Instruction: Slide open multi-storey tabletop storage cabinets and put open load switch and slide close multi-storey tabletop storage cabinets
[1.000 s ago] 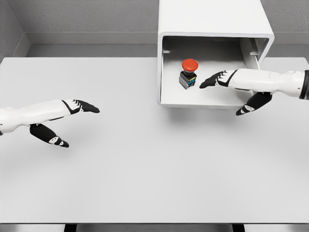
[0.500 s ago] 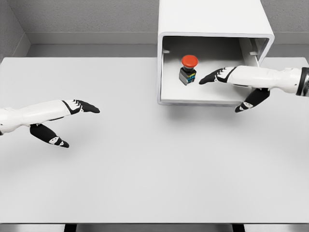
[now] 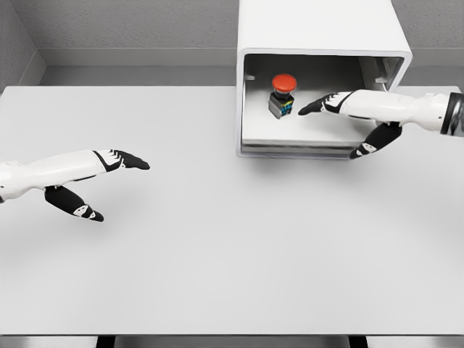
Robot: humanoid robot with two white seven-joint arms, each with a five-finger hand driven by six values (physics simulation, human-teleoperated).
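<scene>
1. The table (image 3: 217,254) was white and filled most of the view.
2. The cabinet (image 3: 319,29), a white box, stood at the table's far edge, right of the middle, with its drawer (image 3: 290,145) slid out toward the robot.
3. The right hand (image 3: 348,116) reached into the drawer from the right; its fingers (image 3: 312,107) were stretched out and held nothing, tips near the switch, thumb over the drawer's front edge.
4. The left hand (image 3: 94,174) hung above the table at the left, well apart, fingers relaxed and empty.
5. The switch (image 3: 282,96) stood upright in the drawer's left part, long axis vertical, red button up.
</scene>
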